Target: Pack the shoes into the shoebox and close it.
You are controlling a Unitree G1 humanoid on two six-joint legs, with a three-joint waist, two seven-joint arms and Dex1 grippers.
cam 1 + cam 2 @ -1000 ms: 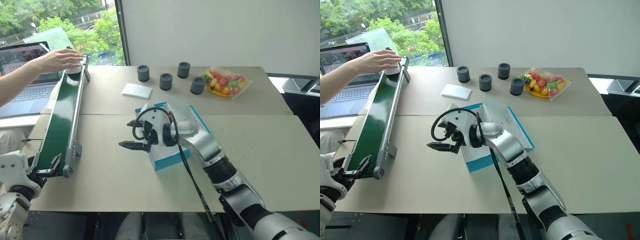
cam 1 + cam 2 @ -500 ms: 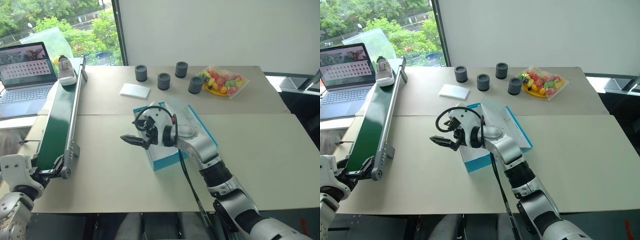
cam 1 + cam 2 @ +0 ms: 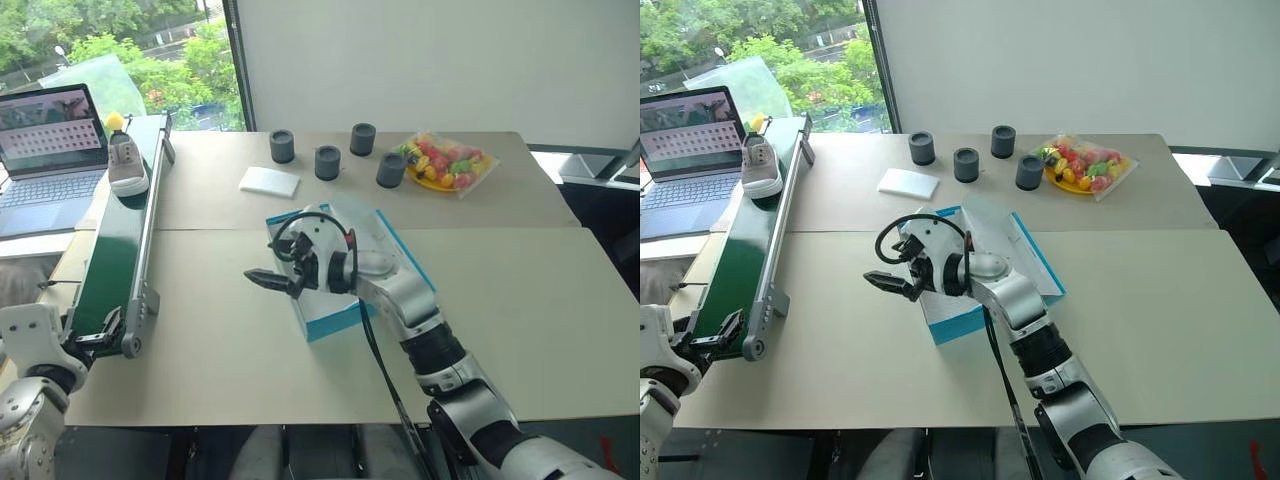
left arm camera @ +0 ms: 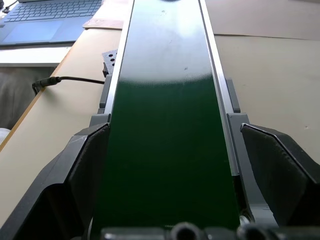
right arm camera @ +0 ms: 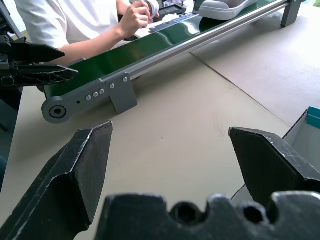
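Grey lace-up sneaker (image 3: 127,167) far up green conveyor belt (image 3: 118,250) | blue cardboard shoebox (image 3: 345,268) mid-tabletop | left gripper (image 3: 98,335), right gripper (image 3: 275,282) jaws wide, empty | wait, then grab mid-shoe

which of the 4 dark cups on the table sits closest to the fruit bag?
The rightmost dark cup: it sits right beside the fruit bag. The other three stand further left, towards the white pad.

Beige table (image 3: 520,290) stands before a white wall (image 3: 430,60) and leafy window (image 3: 120,45).
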